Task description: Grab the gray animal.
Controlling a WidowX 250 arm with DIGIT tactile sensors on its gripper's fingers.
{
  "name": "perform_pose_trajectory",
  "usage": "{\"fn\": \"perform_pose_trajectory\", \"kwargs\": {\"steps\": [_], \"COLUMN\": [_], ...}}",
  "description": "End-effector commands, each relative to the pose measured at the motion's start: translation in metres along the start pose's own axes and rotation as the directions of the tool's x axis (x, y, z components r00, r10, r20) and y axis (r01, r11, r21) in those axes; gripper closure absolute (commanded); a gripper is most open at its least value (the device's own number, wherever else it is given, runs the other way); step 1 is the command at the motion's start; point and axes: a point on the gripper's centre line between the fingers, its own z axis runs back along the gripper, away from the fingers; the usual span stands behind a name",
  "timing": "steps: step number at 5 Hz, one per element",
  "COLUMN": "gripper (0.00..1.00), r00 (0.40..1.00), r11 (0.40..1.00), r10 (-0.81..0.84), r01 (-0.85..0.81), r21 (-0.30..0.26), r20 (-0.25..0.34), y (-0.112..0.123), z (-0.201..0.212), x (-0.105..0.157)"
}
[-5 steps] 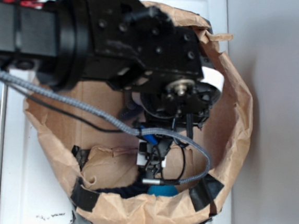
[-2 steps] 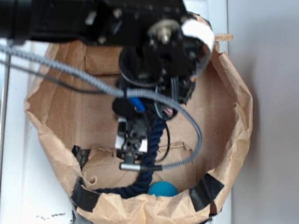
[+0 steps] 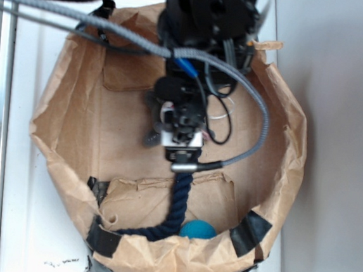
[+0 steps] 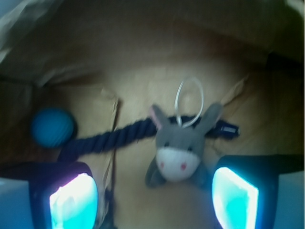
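The gray animal, a small plush donkey with a cream face, pink-lined ears and a white loop, lies on the brown paper floor in the wrist view. My gripper is open. Its glowing fingers stand on either side of the toy, which sits a little ahead of them and closer to the right finger. Nothing is between the pads. In the exterior view the gripper hangs inside the paper bag and covers almost all of the toy; only the loop shows beside it.
A dark navy rope runs behind the toy, touching its head, and curls toward the bag's near wall. A teal ball rests beside the rope's bend. The crumpled paper bag wall rings everything.
The arm has swung upward in the exterior view, away from the bag's lower wall. The rope and the ball, partly covered a second ago, now show below the gripper.
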Motion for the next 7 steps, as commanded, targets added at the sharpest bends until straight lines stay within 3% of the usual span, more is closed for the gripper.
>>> {"fn": "perform_pose_trajectory", "kwargs": {"steps": [1, 4, 5, 6, 7], "gripper": [0.00, 0.00, 0.73, 1.00, 1.00], "r00": [0.996, 0.986, 0.989, 0.986, 0.981], "r11": [0.997, 0.977, 0.980, 0.980, 0.978], "r10": [-0.049, -0.129, -0.122, -0.137, -0.159], "r01": [0.044, 0.107, 0.106, 0.120, 0.141], "r21": [0.065, 0.185, 0.170, 0.162, 0.151], "r20": [0.074, 0.110, 0.087, 0.099, 0.112], "y": [-0.018, -0.025, -0.025, -0.024, -0.022], "z": [-0.030, -0.083, -0.085, -0.081, -0.078], "x": [0.003, -0.006, -0.004, -0.009, -0.016]}}
